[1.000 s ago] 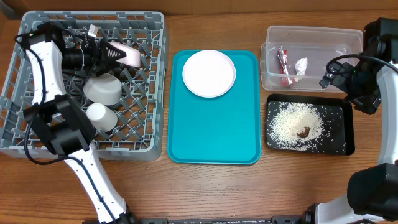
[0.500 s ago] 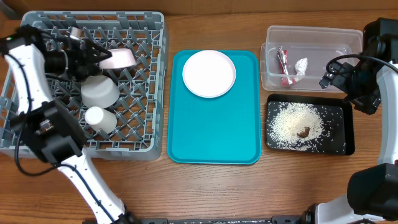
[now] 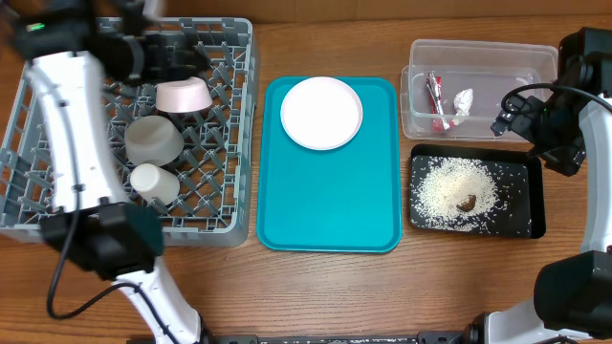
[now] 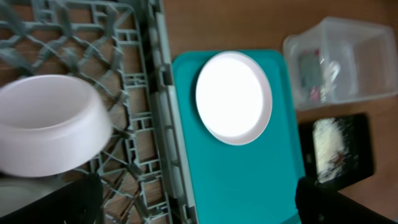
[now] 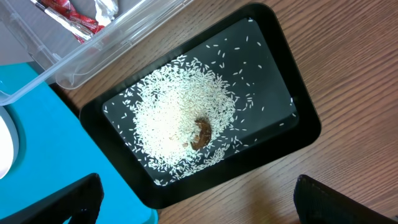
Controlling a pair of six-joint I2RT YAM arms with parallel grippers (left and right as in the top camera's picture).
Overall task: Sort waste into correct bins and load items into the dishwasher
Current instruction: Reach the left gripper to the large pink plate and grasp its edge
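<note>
Nearest, on the right of the desk (image 3: 325, 287): a shallow black tray (image 3: 532, 216), strewn with loose white rice grains (image 3: 445, 191), a small brown food lump (image 3: 468, 203) among them toward the right of the heap. Above that tray, the right tool (image 5: 196, 186), seen only as two dark blurred fingers at the lower corners of the wrist view, spread wide apart, nothing between them. On the left, the grey dish rack (image 3: 220, 196), with the small white cup (image 3: 155, 182) on its lattice floor closest to the front wall. Just past the cup, the pale grey bowl (image 3: 155, 139), the two close together; which way up, hard to tell for either. In the middle of the desk, a teal serving tray (image 3: 330, 205), carrying the large round white plate (image 3: 321, 113) flat near its far edge. Farther along in the rack, the small bowl with pinkish outside (image 3: 184, 95), just behind the grey one and resting on the grid. On the far right, the clear plastic tub (image 3: 483, 55), just behind the black tray, holding the red-and-white candy wrapper (image 3: 436, 100) and, close beside it on the right, the small crumpled white scrap (image 3: 463, 100). Farthest back, the left tool (image 4: 196, 186), raised over the rear of the rack beyond the pinkish bowl, fingers wide apart and holding nothing, the bowl off to one side below
</note>
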